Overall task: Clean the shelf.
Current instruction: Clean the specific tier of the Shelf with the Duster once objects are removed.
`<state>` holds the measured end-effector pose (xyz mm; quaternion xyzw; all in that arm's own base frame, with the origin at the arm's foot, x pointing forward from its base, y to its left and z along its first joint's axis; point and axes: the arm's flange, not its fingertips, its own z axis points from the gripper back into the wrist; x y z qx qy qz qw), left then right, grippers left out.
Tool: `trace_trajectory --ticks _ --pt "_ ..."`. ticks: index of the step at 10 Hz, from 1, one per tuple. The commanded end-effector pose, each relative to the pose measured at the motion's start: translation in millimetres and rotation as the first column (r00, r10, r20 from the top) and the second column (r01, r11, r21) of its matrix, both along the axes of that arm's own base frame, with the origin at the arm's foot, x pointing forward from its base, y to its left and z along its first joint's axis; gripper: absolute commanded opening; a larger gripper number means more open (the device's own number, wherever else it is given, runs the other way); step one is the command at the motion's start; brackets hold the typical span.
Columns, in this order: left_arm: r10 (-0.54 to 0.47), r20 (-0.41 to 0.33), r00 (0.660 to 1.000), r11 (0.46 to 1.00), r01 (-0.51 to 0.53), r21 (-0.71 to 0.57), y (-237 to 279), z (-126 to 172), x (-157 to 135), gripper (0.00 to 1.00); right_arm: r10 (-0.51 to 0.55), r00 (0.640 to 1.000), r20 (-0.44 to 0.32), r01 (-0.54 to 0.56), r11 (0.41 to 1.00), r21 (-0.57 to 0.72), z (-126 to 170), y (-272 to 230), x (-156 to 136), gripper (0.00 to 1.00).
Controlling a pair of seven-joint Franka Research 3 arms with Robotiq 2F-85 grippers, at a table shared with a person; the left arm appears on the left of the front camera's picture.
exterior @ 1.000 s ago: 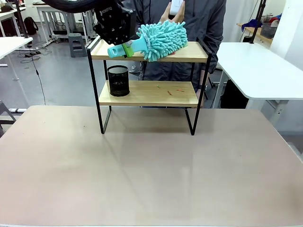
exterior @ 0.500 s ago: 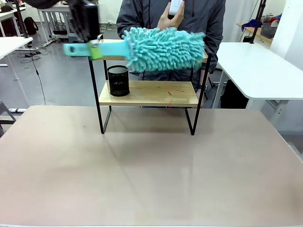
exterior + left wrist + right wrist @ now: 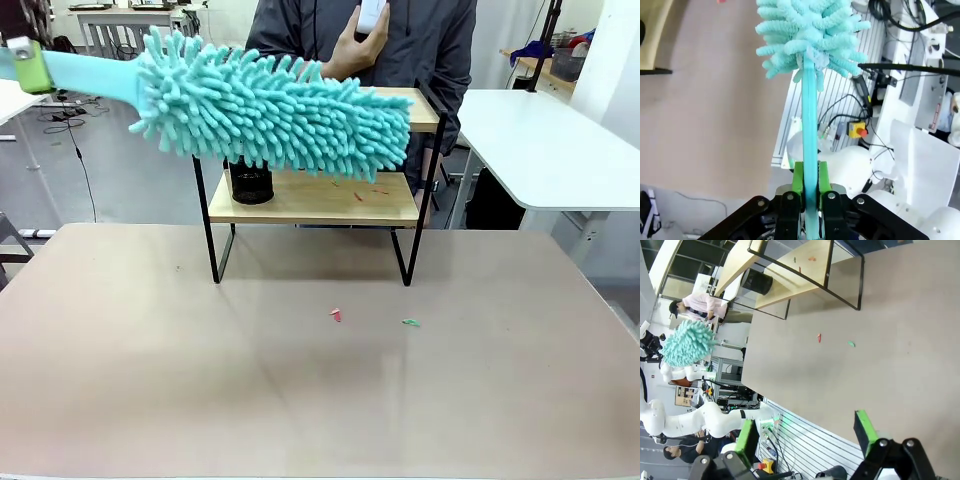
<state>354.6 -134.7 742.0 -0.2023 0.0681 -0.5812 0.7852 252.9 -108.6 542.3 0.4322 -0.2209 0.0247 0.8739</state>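
Left gripper [image 3: 810,182] pinching duster [image 3: 807,30] by handle end, giving fluffy head long reach ahead of fingers. Shelf [image 3: 300,198] standing beyond head, off to one side. Right gripper [image 3: 806,436] hanging spread, empty, well apart from shelf, leaving sweeping room.

Beyond the broad beige tabletop [image 3: 300,400] lies a smooth grey floor [image 3: 130,190], with loose black cables [image 3: 60,118] trailing across it at far left. A white rounded-corner table [image 3: 540,140] stands at right, and white-legged workbenches [image 3: 105,20] line the far left under even light.
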Motion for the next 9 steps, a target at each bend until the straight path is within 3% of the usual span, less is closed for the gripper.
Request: trace_trajectory --ticks 1,2,3,4,6,7,8,9 --pt "0.047 0.001 0.999 0.996 -0.047 -0.075 0.0 -10.8 5.3 0.13 0.015 0.999 0.028 -0.015 1.000 0.014 1.5 1.0 1.9 1.00" --pt "0.173 0.045 0.984 0.978 -0.166 -0.130 22.6 -3.4 8.7 0.13 0.015 0.999 0.028 -0.015 1.000 0.014 1.5 1.0 1.9 1.00" --pt "0.324 0.039 0.945 0.927 -0.309 -0.214 65.9 4.7 8.1 0.13 0.015 0.999 0.028 -0.015 1.000 0.014 1.5 1.0 1.9 1.00" --pt "0.471 0.007 0.882 0.849 -0.452 -0.275 107.2 5.7 4.5 0.13 0.015 0.999 0.028 -0.015 1.000 0.014 1.5 1.0 1.9 1.00" --pt "0.763 -0.071 0.643 0.587 -0.734 -0.342 175.8 -16.2 -5.8 0.13 0.015 0.999 0.028 -0.015 1.000 0.014 1.5 1.0 1.9 1.00" --pt "0.866 -0.127 0.483 0.418 -0.840 -0.345 202.8 -36.2 -5.6 0.13 0.015 0.999 0.028 -0.015 1.000 0.014 1.5 1.0 1.9 1.00" --pt "0.906 -0.173 0.386 0.311 -0.886 -0.345 222.6 -55.3 -2.5 0.13 0.015 0.999 0.028 -0.015 1.000 0.014 1.5 1.0 1.9 1.00" --pt "0.926 -0.151 0.347 0.280 -0.896 -0.345 240.6 -79.1 5.7 0.13 0.015 0.999 0.028 -0.015 1.000 0.014 1.5 1.0 1.9 1.00"
